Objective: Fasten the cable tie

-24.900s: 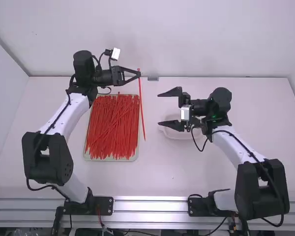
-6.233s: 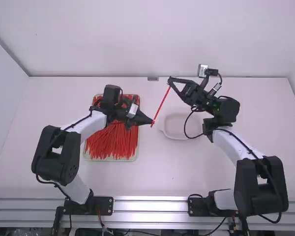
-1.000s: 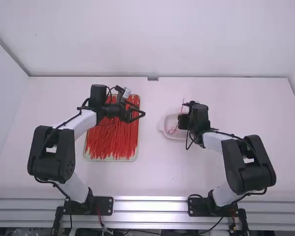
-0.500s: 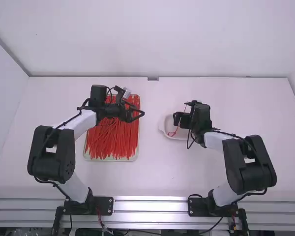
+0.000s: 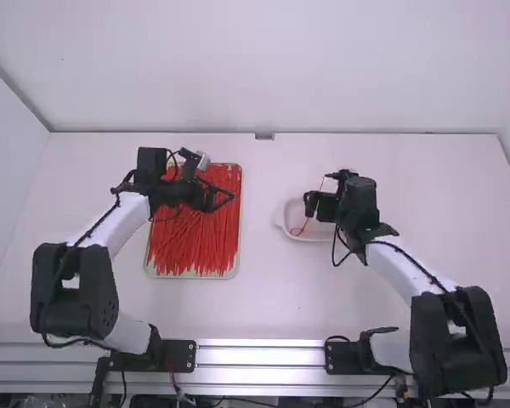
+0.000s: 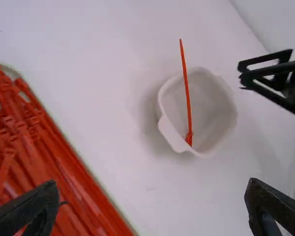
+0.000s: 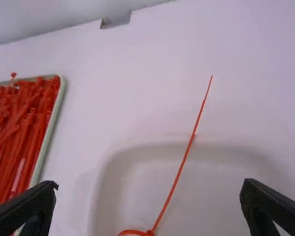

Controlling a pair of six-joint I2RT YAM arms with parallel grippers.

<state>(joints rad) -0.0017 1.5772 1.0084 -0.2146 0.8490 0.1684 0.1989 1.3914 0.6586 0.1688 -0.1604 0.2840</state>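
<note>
1. Tray (image 5: pixel 191 276), near-left on table (image 5: pixel 459 187): heaped w/ spare ties (image 5: pixel 191 242).
2. Bowl (image 5: pixel 310 240), just right of tray: tie (image 7: pixel 183 147) lies in it, free of both grippers. Head end sits low in bowl w/ what looks like a small closed loop (partly cut off in R wrist view). Tail slants up over far rim and past it.
3. L gripper (image 5: pixel 223 197): over far part of tray, jaws spread wide, nothing in them. R gripper (image 5: pixel 316 197): just above bowl's far side, jaws also spread wide, nothing in them.
4. Handling (judged): tie is v. light, thin, springy plastic. Smooth, so apt to slip or flick off the pads. Not fragile. Ratchet prob. one-way, so loop shouldn't reopen.
5. Hold pt (judged): if re-picked, pinch tail where it stands clear above rim, flat side to pads. Loop end lies low against bowl wall, so access is poor.
6. Change: 6.2 s ago tie was straight in the air betw. both grippers, over the gap betw. tray & bowl. Now it is in bowl, let go. Vs 0.5 s ago: tie posn same, R gripper has drawn back slightly right, L arm has swung left w/ gripper further in over tray.
</note>
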